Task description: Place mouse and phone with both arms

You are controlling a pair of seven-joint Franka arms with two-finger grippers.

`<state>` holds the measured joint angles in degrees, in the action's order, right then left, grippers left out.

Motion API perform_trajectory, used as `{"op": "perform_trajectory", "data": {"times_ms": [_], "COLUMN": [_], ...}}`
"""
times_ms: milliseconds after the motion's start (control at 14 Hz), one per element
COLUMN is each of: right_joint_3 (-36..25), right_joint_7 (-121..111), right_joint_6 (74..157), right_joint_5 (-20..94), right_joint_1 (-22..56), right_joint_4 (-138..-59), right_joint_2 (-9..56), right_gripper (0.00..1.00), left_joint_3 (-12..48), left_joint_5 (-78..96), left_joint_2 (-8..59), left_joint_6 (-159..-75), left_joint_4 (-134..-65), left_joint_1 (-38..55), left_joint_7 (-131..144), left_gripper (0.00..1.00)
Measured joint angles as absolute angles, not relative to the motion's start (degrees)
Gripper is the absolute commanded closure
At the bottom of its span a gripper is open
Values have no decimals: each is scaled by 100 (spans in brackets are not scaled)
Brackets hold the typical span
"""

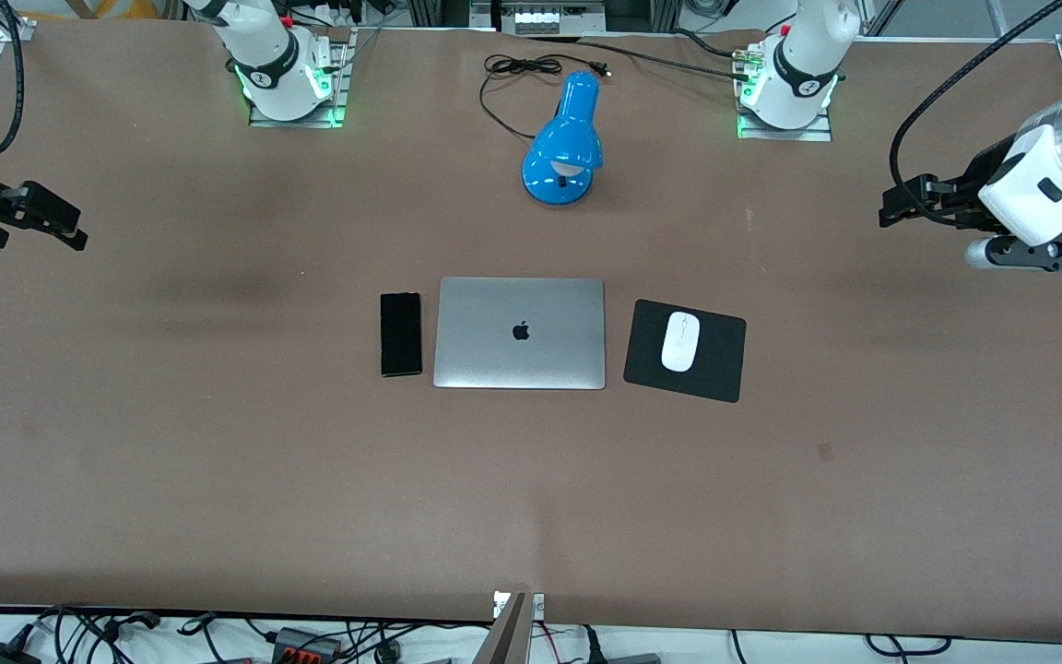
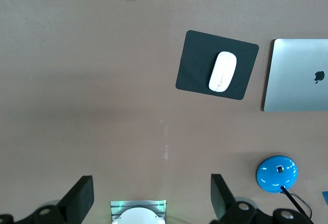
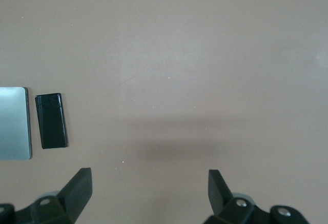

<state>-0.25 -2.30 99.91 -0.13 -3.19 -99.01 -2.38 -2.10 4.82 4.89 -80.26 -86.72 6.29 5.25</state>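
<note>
Mouse [image 2: 223,71] is in left wrist view; phone [image 3: 52,120] right's.

The laptop [image 2: 297,75] is cut off by the edge in both wrist views. In the front view, much of each arm is lost past the frame. The lamp [image 2: 277,174] cord is cut off in the left wrist view. Only finger [image 3: 77,190] tips are seen in the right wrist view

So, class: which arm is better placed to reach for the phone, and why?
The right arm. Its open end effector hangs over the phone's end of the table; the closed laptop separates the phone from the left end effector.
</note>
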Motion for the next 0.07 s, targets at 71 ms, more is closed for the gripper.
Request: {"op": "perform_trajectory", "data": {"times_ms": [71], "right_joint_3": [-22], "right_joint_7": [-230], "right_joint_6": [9989], "right_joint_5": [-13], "right_joint_1": [-319], "right_joint_4": [-9901], "right_joint_2": [-238], "right_gripper": [0], "left_joint_3": [-210], "left_joint_5": [482], "left_joint_2": [489], "left_joint_6": [-8026], "left_joint_4": [-8672], "left_joint_1": [629], "left_joint_7": [525], "left_gripper": [0]}}
